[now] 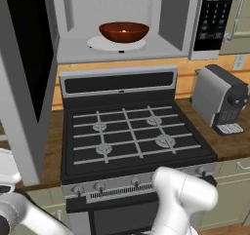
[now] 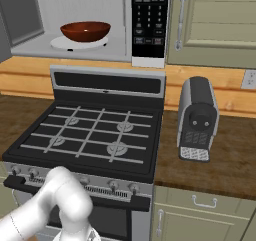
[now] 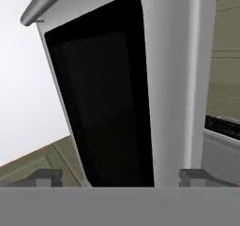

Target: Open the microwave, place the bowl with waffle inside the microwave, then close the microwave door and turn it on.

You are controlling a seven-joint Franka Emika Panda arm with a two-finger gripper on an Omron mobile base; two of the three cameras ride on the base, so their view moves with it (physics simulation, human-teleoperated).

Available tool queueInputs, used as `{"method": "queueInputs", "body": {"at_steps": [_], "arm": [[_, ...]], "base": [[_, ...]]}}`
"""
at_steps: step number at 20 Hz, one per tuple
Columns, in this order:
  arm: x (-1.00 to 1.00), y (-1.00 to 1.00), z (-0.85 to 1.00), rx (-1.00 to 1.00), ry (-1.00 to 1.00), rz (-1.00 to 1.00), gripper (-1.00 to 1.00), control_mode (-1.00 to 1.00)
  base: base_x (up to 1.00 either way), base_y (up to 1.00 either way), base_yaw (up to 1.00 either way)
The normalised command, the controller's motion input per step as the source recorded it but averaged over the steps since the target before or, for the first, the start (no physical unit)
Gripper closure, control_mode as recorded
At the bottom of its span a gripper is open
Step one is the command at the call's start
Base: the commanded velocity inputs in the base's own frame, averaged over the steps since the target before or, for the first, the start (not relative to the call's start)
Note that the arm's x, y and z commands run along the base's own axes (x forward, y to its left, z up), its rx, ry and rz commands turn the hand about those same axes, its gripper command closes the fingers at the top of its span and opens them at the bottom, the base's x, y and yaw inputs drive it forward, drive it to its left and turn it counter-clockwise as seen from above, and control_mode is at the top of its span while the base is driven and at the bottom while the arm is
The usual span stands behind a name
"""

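Note:
The microwave (image 1: 168,19) stands open above the stove, its black keypad (image 2: 149,20) on the right. Inside, the reddish-brown bowl (image 1: 123,31) (image 2: 85,31) rests on the white turntable (image 1: 105,45). I cannot make out the waffle in it from these angles. The microwave door (image 1: 24,58) is swung out to the left. In the hand view its black window (image 3: 108,103) and grey frame loom close, with the handle (image 3: 44,2) at the upper left. My gripper (image 3: 122,177) is open, facing the door's outer face, with nothing between its fingertips (image 3: 47,176).
A black-and-silver gas stove (image 1: 132,131) (image 2: 95,135) sits below the microwave. A grey coffee machine (image 1: 219,100) (image 2: 197,117) stands on the wooden counter to its right. Beige cabinets (image 2: 220,25) flank the microwave. My white arm (image 1: 185,190) bends low before the stove front.

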Motion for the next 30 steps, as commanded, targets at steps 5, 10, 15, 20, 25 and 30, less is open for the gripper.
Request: {"method": "queueInputs", "body": {"at_steps": [5, 10, 15, 20, 25, 30], "arm": [[0.42, 0.3, 0.72, 0.02, -0.19, 0.05, -1.0, -1.0], [-0.19, -0.84, 0.43, 0.22, -0.16, 0.15, -1.0, -1.0], [-0.62, -1.0, 0.13, 0.38, -0.07, 0.2, -1.0, -1.0], [-0.55, -1.0, 0.52, 0.24, -0.06, 0.27, -1.0, -1.0], [-0.54, -1.0, 0.48, 0.22, -0.04, 0.27, -1.0, -1.0], [-0.3, -1.0, 0.29, 0.23, 0.0, 0.22, -1.0, -1.0]], "base": [[0.0, 0.0, 0.0], [0.0, 0.0, 0.0], [0.0, 0.0, 0.0], [0.0, 0.0, 0.0], [0.0, 0.0, 0.0], [0.0, 0.0, 0.0]]}}
